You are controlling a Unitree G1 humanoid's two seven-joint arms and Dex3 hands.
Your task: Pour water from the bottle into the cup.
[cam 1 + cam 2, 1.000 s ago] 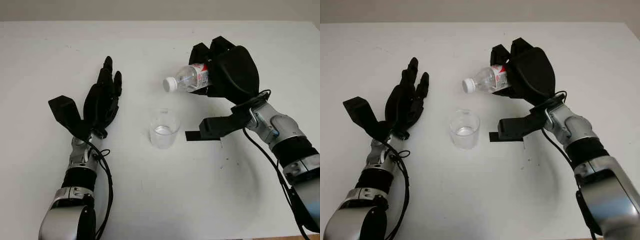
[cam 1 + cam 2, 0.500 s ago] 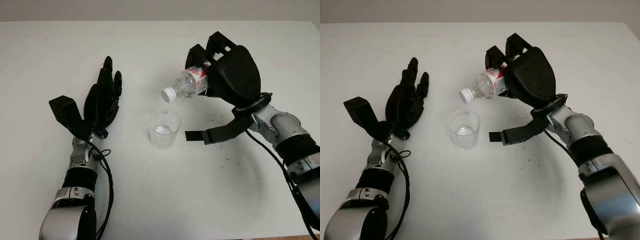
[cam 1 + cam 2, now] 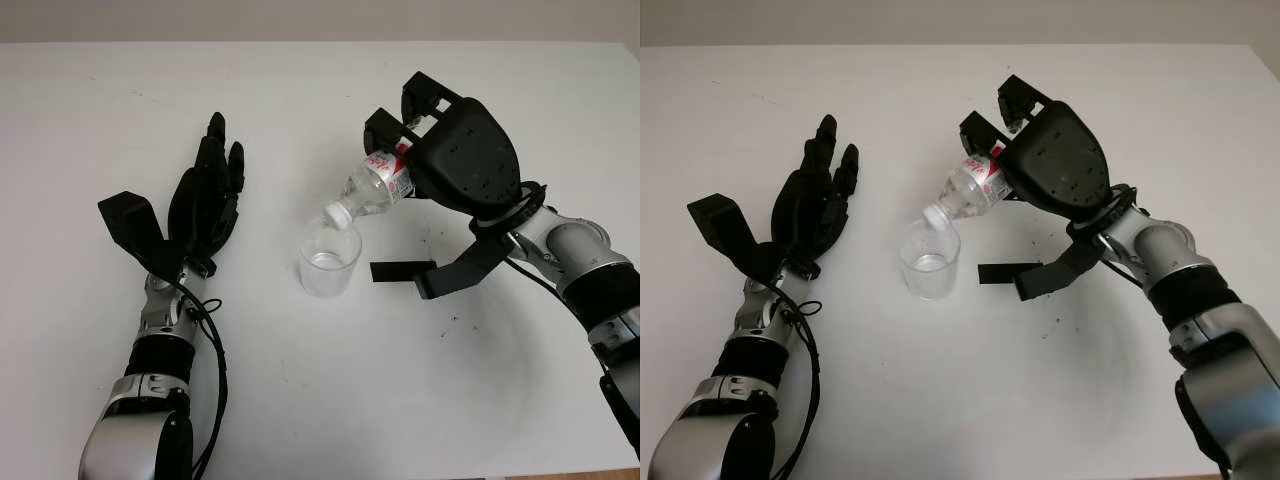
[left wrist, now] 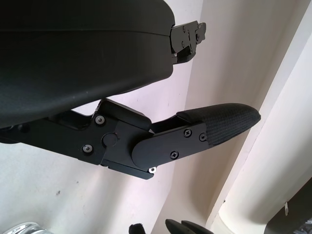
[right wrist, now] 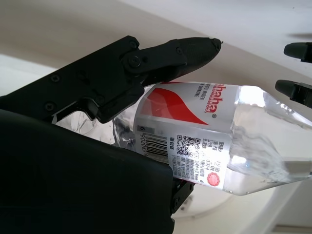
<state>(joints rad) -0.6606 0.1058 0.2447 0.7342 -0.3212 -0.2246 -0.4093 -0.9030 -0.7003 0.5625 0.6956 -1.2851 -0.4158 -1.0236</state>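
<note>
The right robot hand [image 3: 455,160] is clamped around the body of the water bottle [image 3: 372,188], with black fingers [image 5: 161,56] wrapped over the red-and-white label. The bottle is held tilted, neck downward, so that its white capped mouth sits directly at the rim of the cup [image 3: 329,261]. This orientation places the outlet over the opening, presumably so that any flow falls inside the cup and not onto the desk [image 3: 330,400]. Whether the cap is on or off cannot be determined with certainty; the mouth end appears white. No stream is visible.

The cup stands upright near the middle of the desk, between the two arms. It is a clear, smooth-walled tumbler with a small amount of water at the bottom. The bottle is thin, transparent plastic with a ribbed shoulder and a glossy printed label bearing a barcode; water is visible inside it.

The left robot hand [image 3: 205,195] is open and holds nothing. It is positioned to the left of the cup, well apart from it, and takes no part in the pour. This placement keeps it clear of the bottle's path.

The desk surface is white, matte and flat. Both robot hands have black, hard shells; the fingertip pad [image 4: 222,122] has a fine woven texture, likely for grip.
</note>
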